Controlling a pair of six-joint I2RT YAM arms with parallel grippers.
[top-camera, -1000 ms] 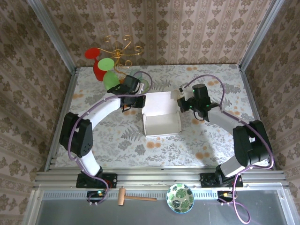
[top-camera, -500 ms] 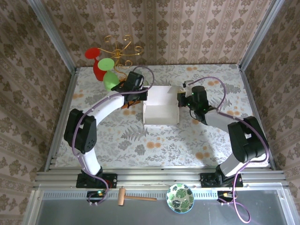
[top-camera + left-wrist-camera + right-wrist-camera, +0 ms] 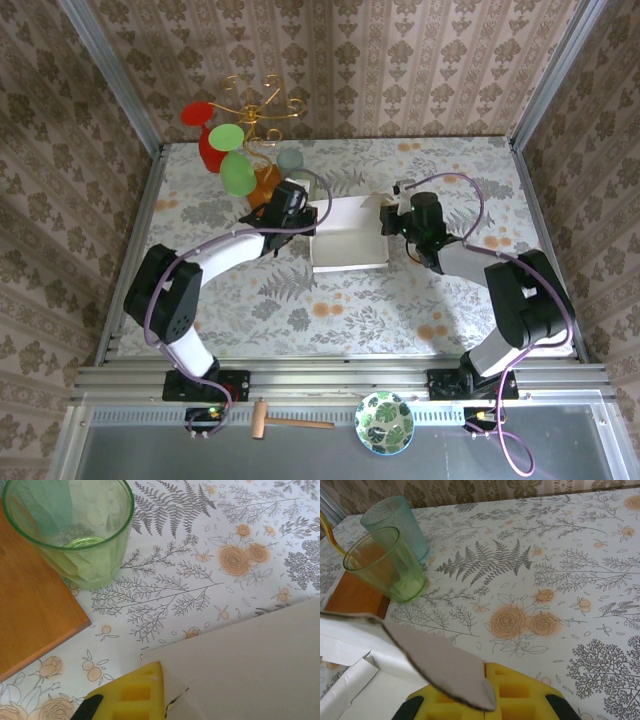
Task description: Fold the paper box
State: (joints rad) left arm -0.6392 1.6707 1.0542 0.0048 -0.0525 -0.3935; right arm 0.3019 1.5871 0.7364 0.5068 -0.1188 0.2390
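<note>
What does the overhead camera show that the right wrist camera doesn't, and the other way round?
Overhead: the left arm and right arm whole, a gold stand at the far edge, a leaf-patterned bowl and a wooden mallet before the table. Right wrist: close up, that arm's jaws, yellow pads shut on the ragged grey flap of the paper box. Both: the box, the flowered tabletop, a pale blue cup.

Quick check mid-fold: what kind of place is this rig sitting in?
Probably a lab test cell dressed up as a home: wallpaper panels mounted on an aluminium frame, a floral tablecloth over the table, and household props such as a green tumbler.
</note>
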